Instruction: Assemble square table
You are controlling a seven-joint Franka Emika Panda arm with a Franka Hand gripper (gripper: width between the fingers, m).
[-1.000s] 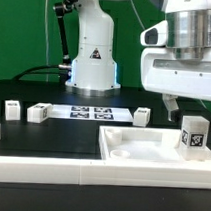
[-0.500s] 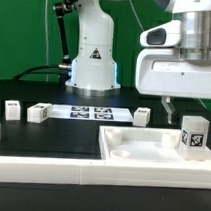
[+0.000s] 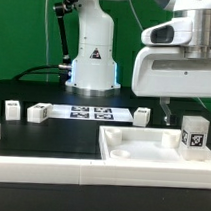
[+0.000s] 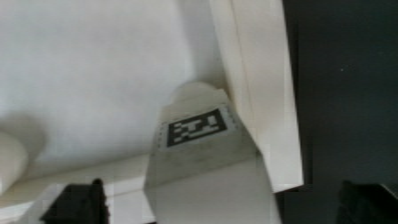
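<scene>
Holding the two-finger gripper (image 4: 222,205) released, jaws spread wide and clasping nothing, above the white plastic square tray-like top (image 3: 141,153) at the exterior view's right. Framing a small white tagged block leg (image 4: 205,150), standing upright inside that tray just beside its rim, between the fingertips (image 4: 80,203). Showing three more white block legs (image 3: 37,113) resting on the black work surface (image 3: 52,136), flanking the marker board (image 3: 90,113).

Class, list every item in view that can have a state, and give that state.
end effector: open, fingers either side of the standing leg, not gripping.
table top: flat on the black surface, rim up.
standing leg: upright on the table top.
three loose legs: on the black surface, off the table top.
</scene>
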